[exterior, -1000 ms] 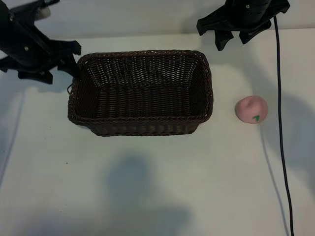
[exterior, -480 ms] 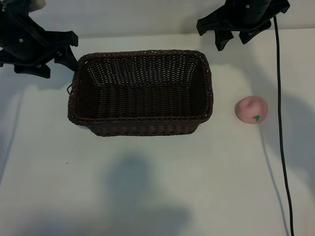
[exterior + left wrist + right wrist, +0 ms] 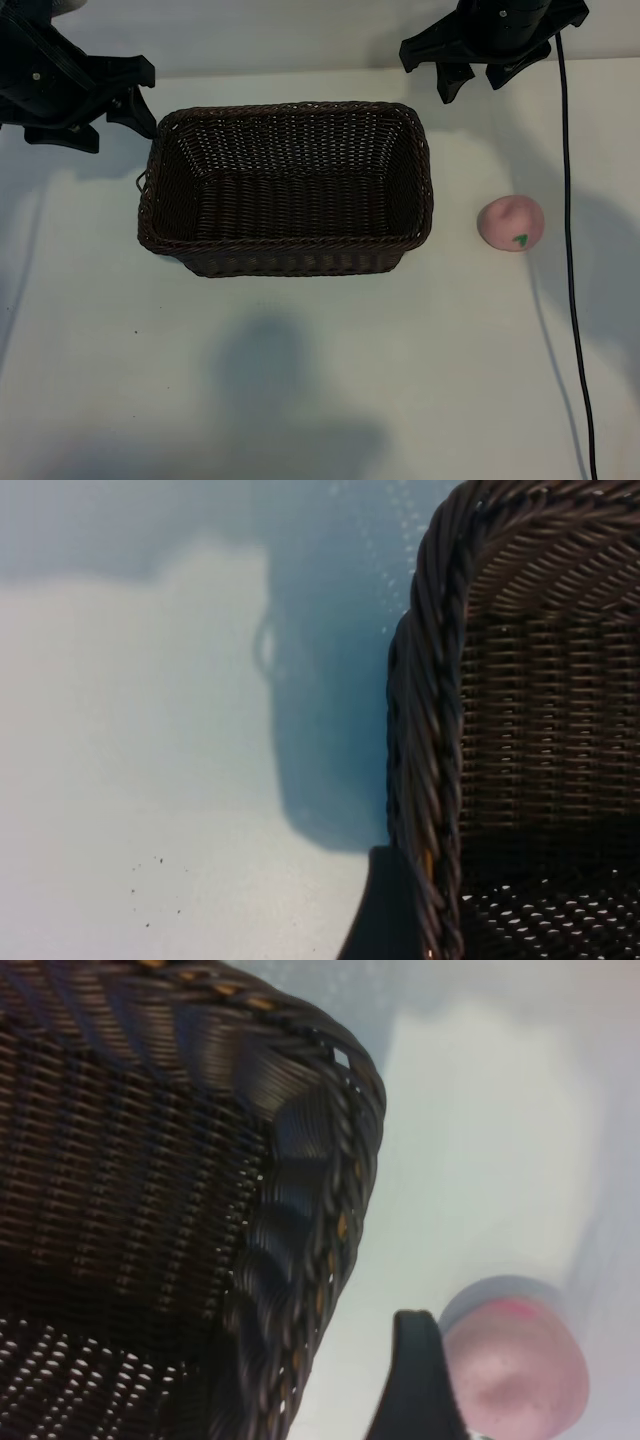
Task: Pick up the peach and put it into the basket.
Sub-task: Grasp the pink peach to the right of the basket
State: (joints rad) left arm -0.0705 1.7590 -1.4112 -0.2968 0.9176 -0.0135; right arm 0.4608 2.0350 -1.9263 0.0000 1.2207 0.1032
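Observation:
The peach (image 3: 511,222), a small pale-pink ball with a green leaf mark, lies on the white table to the right of the basket (image 3: 290,243). The dark-brown wicker basket has nothing in it. My right gripper (image 3: 472,86) hangs open at the back, behind the gap between basket and peach and well apart from the peach. In the right wrist view one dark finger (image 3: 420,1380) stands beside the peach (image 3: 525,1370), with the basket's corner (image 3: 310,1190) close by. My left gripper (image 3: 118,135) is open and empty by the basket's back left corner. One left finger (image 3: 388,910) stands beside the braided rim (image 3: 430,730).
A black cable (image 3: 572,250) runs down the table's right side, just past the peach. White tabletop lies in front of the basket, crossed by a soft shadow (image 3: 280,390).
My left gripper has risen a little by the basket's left corner. The right arm, basket and peach have not moved.

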